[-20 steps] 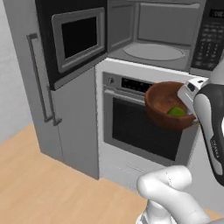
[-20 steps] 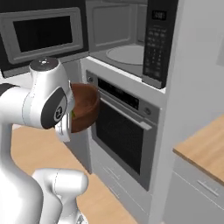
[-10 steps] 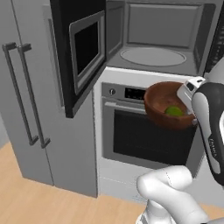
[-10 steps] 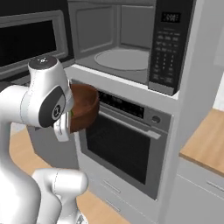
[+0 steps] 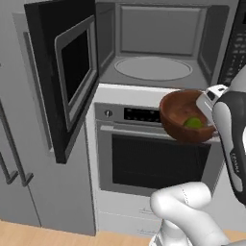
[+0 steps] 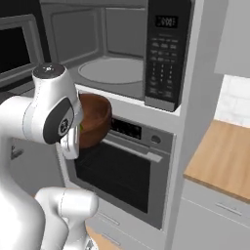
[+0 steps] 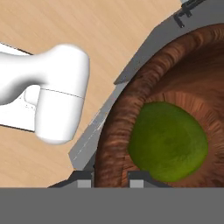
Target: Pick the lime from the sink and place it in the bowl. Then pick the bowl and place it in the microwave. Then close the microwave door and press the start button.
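Note:
My gripper point(image 7: 111, 179) is shut on the rim of the dark reddish-brown wooden bowl point(image 5: 180, 115), one finger on each side of the wall. The green lime point(image 7: 168, 141) lies inside the bowl point(image 7: 175, 74), and its top shows in the left base view as well point(image 5: 193, 123). The bowl point(image 6: 95, 119) hangs level in front of the oven's control strip, just below the microwave point(image 5: 153, 67). The microwave stands open, with its pale turntable point(image 6: 112, 71) bare. The microwave door point(image 5: 65, 77) is swung out to the left. The sink is out of view.
The oven point(image 5: 149, 158) with its dark window sits directly under the microwave. The microwave's black keypad panel point(image 6: 166, 53) is right of the cavity. Tall grey cabinet doors point(image 5: 14, 144) stand at the left, and a wooden counter point(image 6: 219, 161) at the right.
The whole picture has shifted as the base drove: microwave and oven now sit nearer and more central. The bowl with the lime stays gripped in the same pose before the arm.

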Available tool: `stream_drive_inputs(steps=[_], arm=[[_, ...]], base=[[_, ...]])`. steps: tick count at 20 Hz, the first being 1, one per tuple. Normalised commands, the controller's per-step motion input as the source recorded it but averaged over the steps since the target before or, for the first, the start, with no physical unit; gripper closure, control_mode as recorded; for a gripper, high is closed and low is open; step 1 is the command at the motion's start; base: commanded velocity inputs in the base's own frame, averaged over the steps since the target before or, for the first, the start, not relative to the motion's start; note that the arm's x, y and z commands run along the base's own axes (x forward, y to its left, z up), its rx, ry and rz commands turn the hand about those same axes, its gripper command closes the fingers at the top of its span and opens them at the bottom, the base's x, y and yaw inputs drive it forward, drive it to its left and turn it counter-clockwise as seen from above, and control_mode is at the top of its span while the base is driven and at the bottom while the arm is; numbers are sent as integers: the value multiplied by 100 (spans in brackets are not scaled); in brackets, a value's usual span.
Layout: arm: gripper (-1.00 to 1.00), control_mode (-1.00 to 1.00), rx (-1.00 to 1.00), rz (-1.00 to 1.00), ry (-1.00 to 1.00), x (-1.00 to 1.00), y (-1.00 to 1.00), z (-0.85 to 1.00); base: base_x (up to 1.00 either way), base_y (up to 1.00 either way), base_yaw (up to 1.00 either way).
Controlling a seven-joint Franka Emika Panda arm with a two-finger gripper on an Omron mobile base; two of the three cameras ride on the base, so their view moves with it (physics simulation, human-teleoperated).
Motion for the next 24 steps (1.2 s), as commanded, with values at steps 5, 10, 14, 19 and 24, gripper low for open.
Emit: stream_drive_inputs(steps=[5,10,14,19,24], arm=[[100,100,0,0,0,0,0,0],[100,100,0,0,0,0,0,0],[100,100,0,0,0,0,0,0],[100,100,0,0,0,0,0,0],[100,100,0,0,0,0,0,0]], base=[[50,-11,21],[38,0,42],[27,-1,44],[24,-8,28],[62,0,1]])
